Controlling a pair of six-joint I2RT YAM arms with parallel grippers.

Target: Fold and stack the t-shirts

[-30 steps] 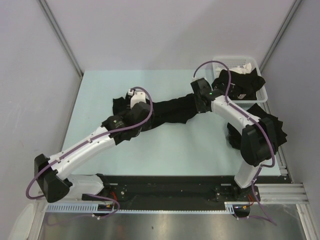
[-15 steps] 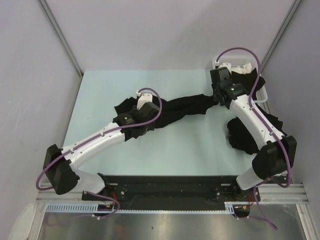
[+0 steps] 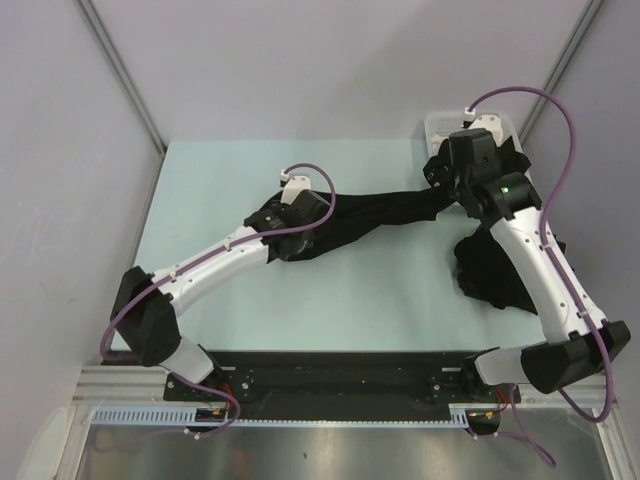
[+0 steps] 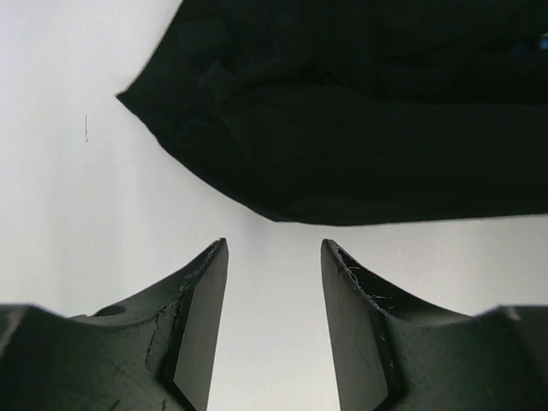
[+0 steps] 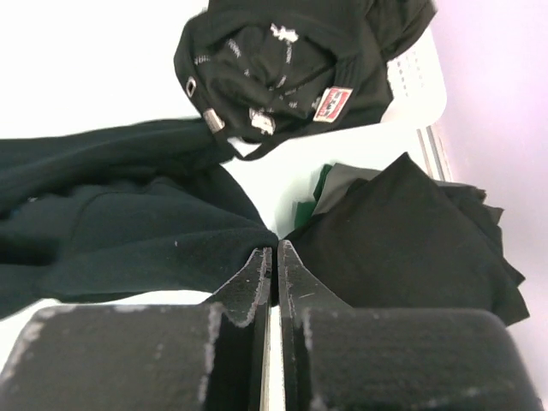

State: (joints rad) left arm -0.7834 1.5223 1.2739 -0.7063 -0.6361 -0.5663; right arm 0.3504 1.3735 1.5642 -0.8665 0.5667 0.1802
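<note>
A black t-shirt [image 3: 380, 212] lies stretched in a long band across the table's middle. My right gripper [image 3: 438, 190] is shut on its right end; in the right wrist view the cloth [image 5: 128, 227] runs into the closed tips of that gripper [image 5: 276, 247]. My left gripper [image 3: 300, 218] hovers over the shirt's left end. Its fingers [image 4: 201, 308] stand open around bare table, with the black cloth [image 4: 360, 128] just ahead of them and nothing held. A folded stack of dark t-shirts [image 3: 495, 272] lies at the right, seen again as the stack [image 5: 402, 244] in the right wrist view.
A white slotted basket [image 3: 440, 125] stands at the back right corner and holds more black t-shirts [image 5: 282, 77] with white print and a red label. Grey walls close in the table on the left, back and right.
My right gripper has moved back and to the right, pulling the t-shirt out long. The left arm has come down a little over the shirt's left end.
</note>
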